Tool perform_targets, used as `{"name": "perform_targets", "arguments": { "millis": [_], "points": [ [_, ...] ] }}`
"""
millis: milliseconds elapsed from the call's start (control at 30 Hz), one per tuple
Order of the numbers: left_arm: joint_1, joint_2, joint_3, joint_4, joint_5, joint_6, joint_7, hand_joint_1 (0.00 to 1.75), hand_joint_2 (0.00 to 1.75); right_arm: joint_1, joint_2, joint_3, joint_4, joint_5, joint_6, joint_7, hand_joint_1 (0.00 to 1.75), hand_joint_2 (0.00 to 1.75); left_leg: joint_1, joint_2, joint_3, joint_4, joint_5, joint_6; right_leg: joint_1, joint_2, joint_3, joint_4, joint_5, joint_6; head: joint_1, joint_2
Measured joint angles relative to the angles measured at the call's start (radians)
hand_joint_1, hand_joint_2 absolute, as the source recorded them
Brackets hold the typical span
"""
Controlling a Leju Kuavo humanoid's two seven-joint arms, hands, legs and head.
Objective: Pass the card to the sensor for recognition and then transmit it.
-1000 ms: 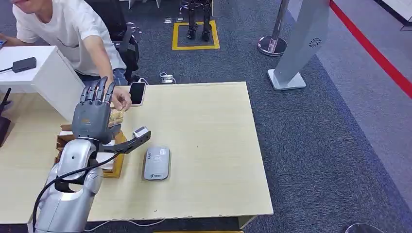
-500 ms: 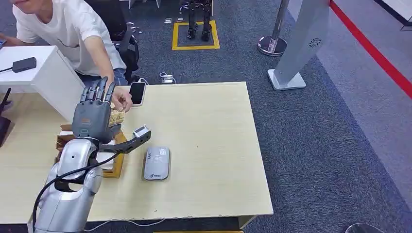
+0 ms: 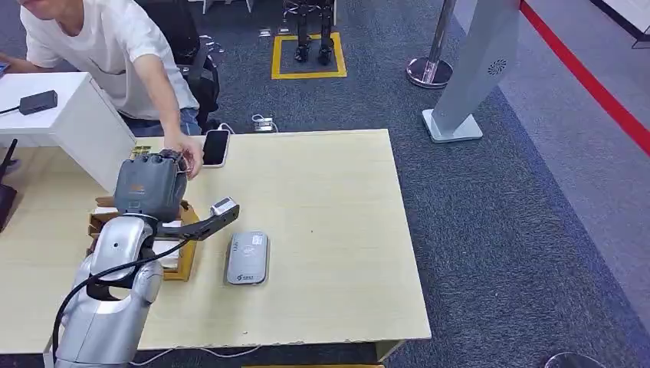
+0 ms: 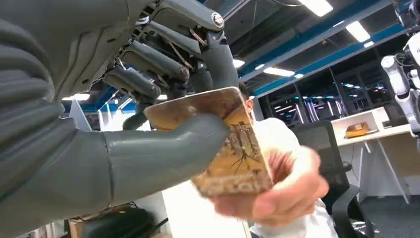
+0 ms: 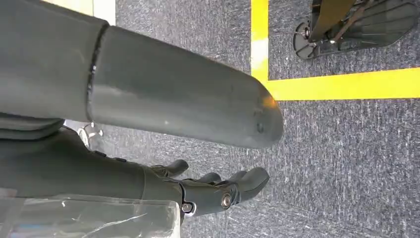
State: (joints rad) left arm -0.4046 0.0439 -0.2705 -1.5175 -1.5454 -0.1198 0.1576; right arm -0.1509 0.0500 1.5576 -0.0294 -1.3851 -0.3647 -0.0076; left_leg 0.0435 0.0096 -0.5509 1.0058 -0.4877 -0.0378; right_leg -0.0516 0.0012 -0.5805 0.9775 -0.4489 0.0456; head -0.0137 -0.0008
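My left hand (image 3: 149, 184) is raised over the table's left side, fingers curled in. The left wrist view shows its thumb and fingers (image 4: 163, 64) pinching a brown patterned card (image 4: 233, 148). A person's hand (image 4: 282, 193) still holds the card's other end; in the head view that person's hand (image 3: 188, 157) sits right at my fingers. The grey card sensor (image 3: 247, 258) lies flat on the table, to the right of and nearer than my hand. My right hand (image 5: 124, 168) hangs over dark carpet, fingers loosely apart, holding nothing.
A wooden card holder (image 3: 180, 261) stands under my left forearm. A black phone (image 3: 216, 147) lies at the table's far edge. A white box (image 3: 77, 123) stands at the far left. The person in a white shirt (image 3: 107, 46) leans in from the far left.
My left hand's fingers, upright and spread before, have curled down onto the card held out by the person. The arm itself has stayed in place.
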Motion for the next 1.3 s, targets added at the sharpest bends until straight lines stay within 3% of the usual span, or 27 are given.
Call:
{"name": "perform_targets", "arguments": {
  "millis": [600,900,1300],
  "points": [
    [0.003,-0.004,0.0,0.0,0.0,0.007,-0.007,1.75,1.75,0.0,0.0,0.0,0.0,0.005,0.0,0.001,0.0,0.0,0.0,0.0,0.0,0.0,0.0,0.0,0.0,0.0,0.0,0.0,0.0,0.0,0.0,0.0],
    [0.052,-0.06,-0.017,0.0,0.0,0.071,-0.059,1.75,1.75,-0.001,0.0,0.0,0.0,0.016,0.0,0.006,0.0,0.0,0.0,0.0,0.0,0.0,0.0,0.0,0.0,0.0,0.0,0.0,0.0,0.0,0.0,0.0],
    [0.116,-0.116,-0.058,0.0,0.0,0.11,-0.111,1.75,1.75,-0.001,0.0,0.0,0.0,0.018,0.0,0.01,0.0,0.0,0.0,0.0,0.0,0.0,0.0,0.0,0.0,0.0,0.0,0.0,0.0,0.0,0.0,0.0]
  ]
}}
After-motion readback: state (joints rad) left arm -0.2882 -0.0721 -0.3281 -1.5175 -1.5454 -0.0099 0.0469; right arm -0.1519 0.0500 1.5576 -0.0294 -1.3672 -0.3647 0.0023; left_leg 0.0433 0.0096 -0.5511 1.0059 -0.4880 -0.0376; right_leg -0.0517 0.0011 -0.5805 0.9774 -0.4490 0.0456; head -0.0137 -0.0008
